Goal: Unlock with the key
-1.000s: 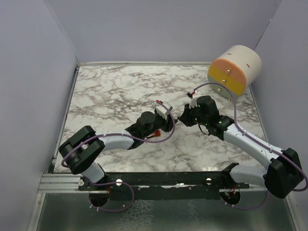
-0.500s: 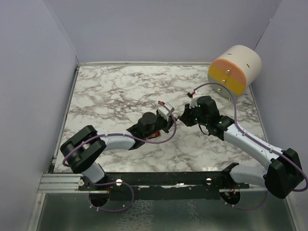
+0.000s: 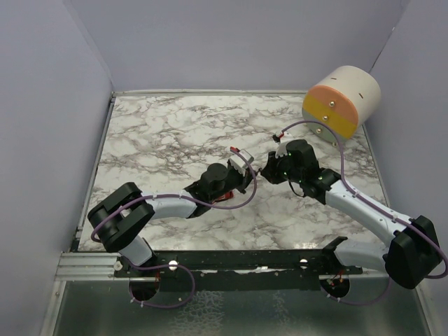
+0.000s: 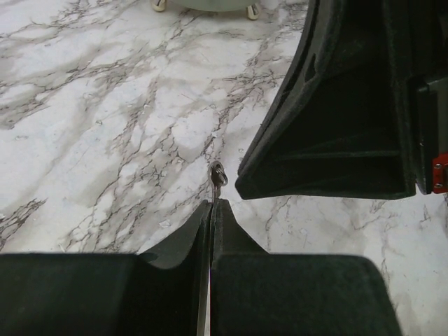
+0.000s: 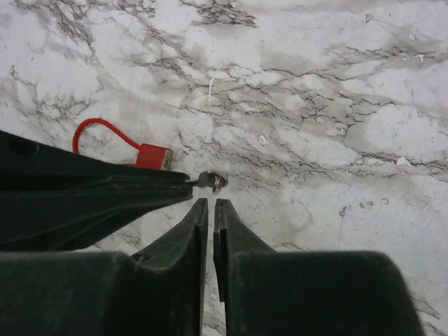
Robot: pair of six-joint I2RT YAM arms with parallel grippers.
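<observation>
From above, the left gripper (image 3: 246, 176) and right gripper (image 3: 267, 171) meet tip to tip over the marble table (image 3: 161, 133), just beyond the red padlock (image 3: 224, 199), which lies on the table beside the left gripper; a cream and orange drum (image 3: 341, 101) sits far beyond the padlock

At the left wrist, the jaws are closed on the key (image 4: 218, 173), whose end pokes out just beside the right gripper's black finger

At the right wrist, the jaws are all but closed and grip nothing; the key's end hangs just in front of them, right of the padlock
</observation>
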